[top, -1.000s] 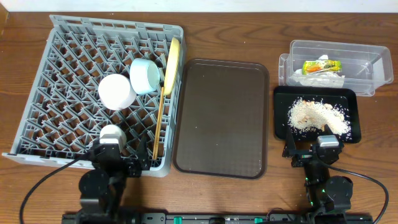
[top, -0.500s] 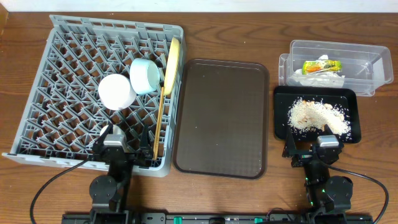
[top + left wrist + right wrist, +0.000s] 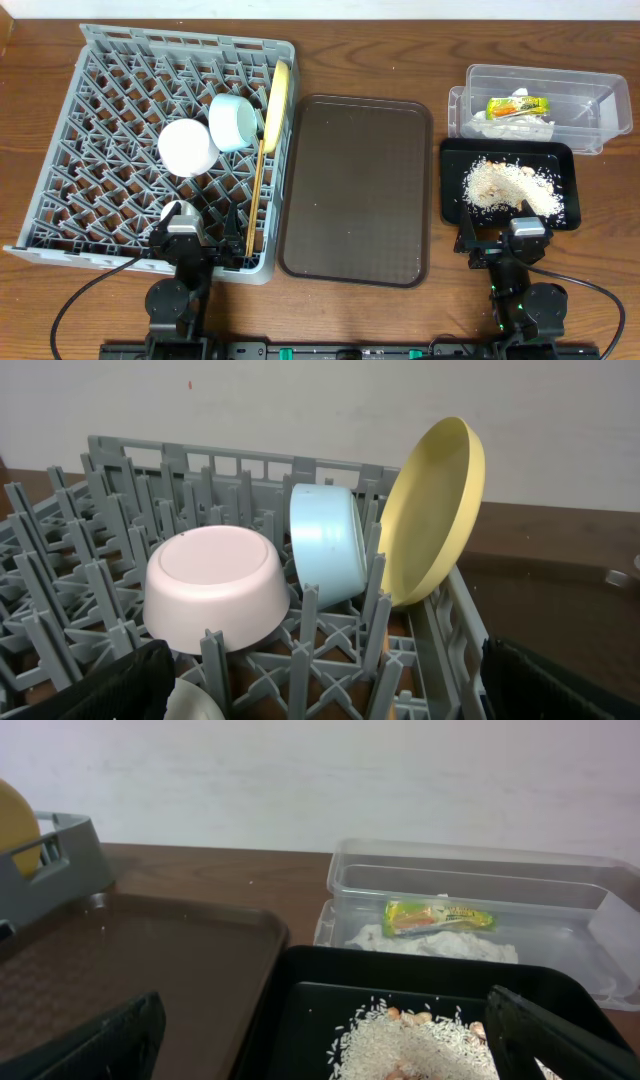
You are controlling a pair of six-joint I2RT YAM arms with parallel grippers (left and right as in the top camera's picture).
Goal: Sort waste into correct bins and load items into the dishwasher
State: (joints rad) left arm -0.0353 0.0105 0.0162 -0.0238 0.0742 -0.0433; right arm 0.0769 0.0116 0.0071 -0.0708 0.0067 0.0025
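The grey dishwasher rack (image 3: pixel 100 120) holds the white bowl (image 3: pixel 188 147), the light blue bowl (image 3: pixel 234 121), the yellow plate (image 3: pixel 277 100) on edge, the chopsticks (image 3: pixel 256 190) and the small white cup (image 3: pixel 178 211). My left gripper (image 3: pixel 195 230) hovers open over the rack's near edge, just in front of the cup, with nothing between its fingers (image 3: pixel 100 685). The wrapper (image 3: pixel 518 106) and white paper lie in the clear tub (image 3: pixel 590 100). Rice scraps (image 3: pixel 510 186) sit in the black tray (image 3: pixel 565 165). My right gripper (image 3: pixel 506 230) is open at that tray's near edge, holding nothing.
A large brown serving tray (image 3: pixel 355 190) lies bare between the rack and the two bins. Wooden tabletop (image 3: pixel 360 60) shows behind them. Both arm bases stand at the table's front edge.
My left arm shifted slightly forward and settled in front of the cup in the first half second; since then it has held still. The right arm has not moved.
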